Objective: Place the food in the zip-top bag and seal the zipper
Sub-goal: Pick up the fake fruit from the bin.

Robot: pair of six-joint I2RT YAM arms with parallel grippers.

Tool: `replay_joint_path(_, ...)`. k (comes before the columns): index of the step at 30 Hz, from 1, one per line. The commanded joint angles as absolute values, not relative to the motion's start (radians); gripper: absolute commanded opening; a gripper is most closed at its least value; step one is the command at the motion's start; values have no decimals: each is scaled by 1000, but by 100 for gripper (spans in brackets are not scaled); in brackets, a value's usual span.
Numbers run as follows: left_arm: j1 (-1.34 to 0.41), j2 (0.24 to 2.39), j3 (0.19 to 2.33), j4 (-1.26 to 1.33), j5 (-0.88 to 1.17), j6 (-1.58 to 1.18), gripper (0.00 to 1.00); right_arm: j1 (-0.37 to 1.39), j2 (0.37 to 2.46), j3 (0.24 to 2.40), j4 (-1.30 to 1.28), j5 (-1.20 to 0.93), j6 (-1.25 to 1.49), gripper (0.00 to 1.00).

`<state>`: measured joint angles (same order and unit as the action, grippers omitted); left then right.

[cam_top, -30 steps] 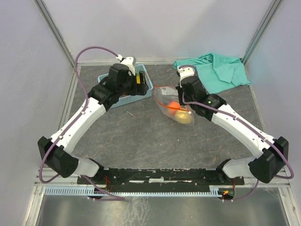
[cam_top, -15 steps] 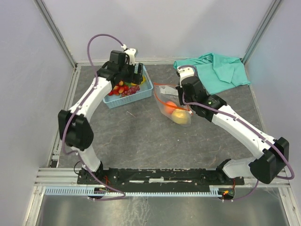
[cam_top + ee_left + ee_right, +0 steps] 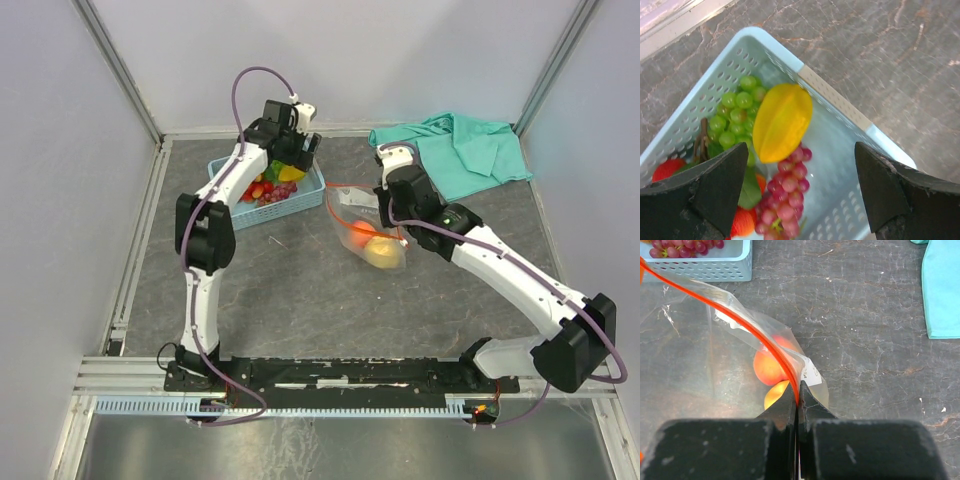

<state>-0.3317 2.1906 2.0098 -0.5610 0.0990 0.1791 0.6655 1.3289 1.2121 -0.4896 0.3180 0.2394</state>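
A light blue basket holds food: a yellow fruit, green grapes, purple grapes and a red strawberry bunch. My left gripper hovers open above them, touching nothing. The clear zip-top bag lies right of the basket. A peach and a lemon are inside it. My right gripper is shut on the bag's mouth, pinching the red-orange zipper, which runs up and to the left from the jaws.
A teal cloth lies crumpled at the back right corner. Grey walls and metal rails bound the dark stone-look table. The left arm rises steeply along the left side and reaches over the basket.
The left arm has swung upright and its gripper has moved back and down over the basket, uncovering the fruit and opening a little wider. The right gripper keeps its pinch on the zipper.
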Motion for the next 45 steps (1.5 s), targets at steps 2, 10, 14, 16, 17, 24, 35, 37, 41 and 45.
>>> replay_joint_path(2,-319,2331,2175,-588,87,261,92,665,1278,1210,-484,329,260,1)
replay_joint_path(10,-301,2468,2223,-580,87,252,86,666,1263,1200,-515,351,281,1)
replay_joint_path(14,-300,2500,2209,-581,130,245,82,665,1261,1194,-518,354,294,1)
replay_joint_path(16,-301,2513,2203,-582,132,237,80,664,1260,1192,-520,354,299,1)
replay_joint_path(17,-301,2515,2201,-582,135,235,79,665,1260,1192,-521,354,301,1)
replay_joint_path(24,-301,2477,2172,-562,136,216,57,664,1256,1192,-521,352,304,1)
replay_joint_path(35,-301,2231,1954,-445,146,102,33,665,1244,1187,-523,335,305,1)
replay_joint_path(37,-301,2197,1928,-440,128,69,29,665,1242,1186,-523,332,305,1)
replay_joint_path(41,-301,2114,1851,-410,115,13,26,665,1239,1180,-518,322,305,1)
replay_joint_path(45,-302,2027,1760,-376,117,-27,24,665,1240,1180,-517,304,302,2)
